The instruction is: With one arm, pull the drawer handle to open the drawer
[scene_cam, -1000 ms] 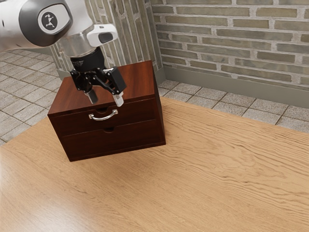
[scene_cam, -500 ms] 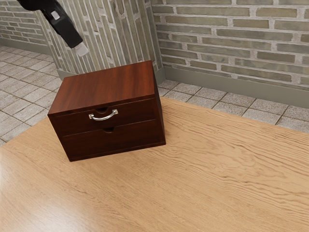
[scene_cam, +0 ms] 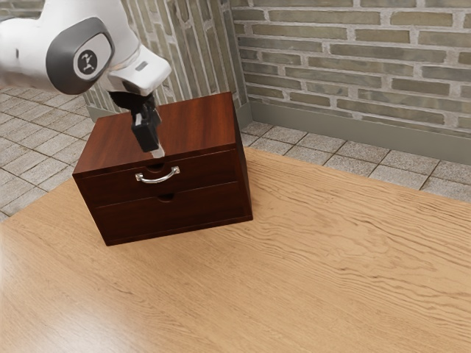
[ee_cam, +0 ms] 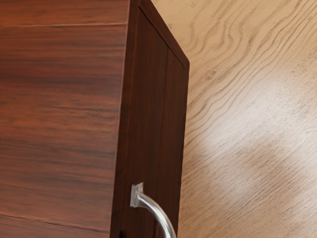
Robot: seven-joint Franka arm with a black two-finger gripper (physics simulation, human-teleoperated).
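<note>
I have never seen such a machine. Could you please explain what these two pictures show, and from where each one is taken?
This is a simulated robot arm, white, with a black gripper at its end. The exterior view looks from a camera at the arm's side. The wrist view comes from a camera on the arm's hand, looking down. On the wooden table stands a dark wooden cabinet with two drawers. The top drawer has a metal handle, and looks shut. The gripper hangs just above the handle, not touching it, and holds nothing.
</note>
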